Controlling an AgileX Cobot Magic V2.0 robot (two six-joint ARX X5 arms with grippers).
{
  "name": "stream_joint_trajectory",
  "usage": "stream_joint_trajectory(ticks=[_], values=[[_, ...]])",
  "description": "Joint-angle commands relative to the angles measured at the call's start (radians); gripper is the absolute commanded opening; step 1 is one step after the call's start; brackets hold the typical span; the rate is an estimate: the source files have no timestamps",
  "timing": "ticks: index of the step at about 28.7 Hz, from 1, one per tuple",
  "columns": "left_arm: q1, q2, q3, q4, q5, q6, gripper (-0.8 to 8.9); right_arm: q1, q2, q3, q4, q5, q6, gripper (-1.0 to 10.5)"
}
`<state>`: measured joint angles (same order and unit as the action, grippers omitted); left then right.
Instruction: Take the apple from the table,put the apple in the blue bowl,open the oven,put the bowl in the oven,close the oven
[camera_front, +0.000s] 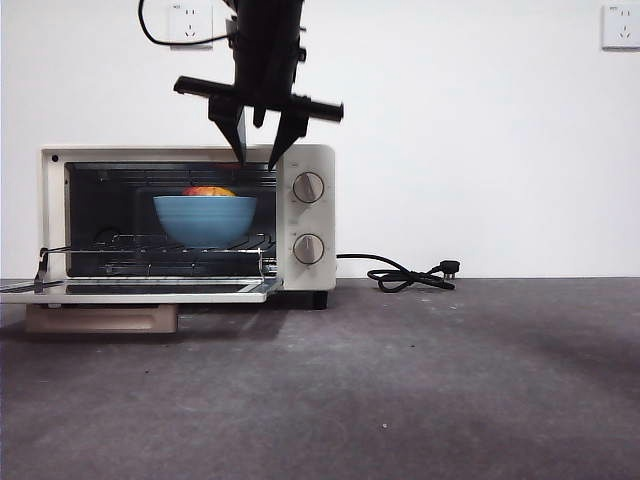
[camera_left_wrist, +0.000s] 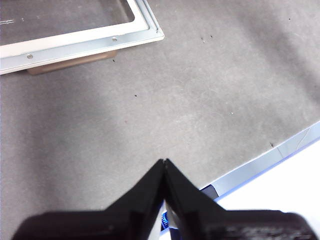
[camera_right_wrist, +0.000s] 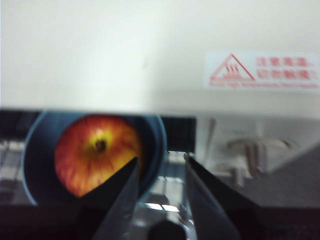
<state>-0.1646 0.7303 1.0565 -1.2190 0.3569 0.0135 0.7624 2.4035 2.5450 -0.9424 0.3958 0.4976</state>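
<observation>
The cream oven (camera_front: 308, 212) stands at the left with its door (camera_front: 150, 290) folded down flat. On the rack inside rests the blue bowl (camera_front: 205, 218), and the red-yellow apple (camera_front: 208, 191) lies in it. My right gripper (camera_front: 258, 160) hangs open just in front of the oven's upper edge, above the bowl's right side and apart from it. Its wrist view looks down on the apple (camera_right_wrist: 95, 152) in the bowl (camera_right_wrist: 37, 160), with the right gripper (camera_right_wrist: 161, 159) holding nothing. My left gripper (camera_left_wrist: 164, 161) is shut and empty above the table (camera_left_wrist: 175, 100), away from the door corner (camera_left_wrist: 90, 42).
The tan handle (camera_front: 100, 318) sits under the lowered door's front edge. A black cord (camera_front: 410, 275) and plug lie on the table right of the oven. Wall sockets (camera_front: 190, 22) are behind. The table's near edge (camera_left_wrist: 270, 160) runs close to my left gripper.
</observation>
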Motion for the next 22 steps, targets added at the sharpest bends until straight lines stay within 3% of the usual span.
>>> stream_joint_trajectory(ticks=[1,9,14,22], values=[[-0.003,-0.004,-0.003,0.006,-0.020,0.016,-0.04,0.033,-0.035,0.005,-0.043,0.055,-0.069,1.6],[-0.003,-0.004,-0.003,0.012,-0.061,0.020,-0.04,0.135,-0.164,0.005,-0.100,0.120,-0.289,1.6],[-0.002,-0.004,-0.003,0.015,-0.096,0.021,-0.05,0.182,-0.238,0.005,-0.235,0.120,-0.370,1.6],[0.005,-0.003,-0.003,0.043,-0.097,0.024,-0.05,0.229,-0.350,0.005,-0.422,0.122,-0.435,1.6]])
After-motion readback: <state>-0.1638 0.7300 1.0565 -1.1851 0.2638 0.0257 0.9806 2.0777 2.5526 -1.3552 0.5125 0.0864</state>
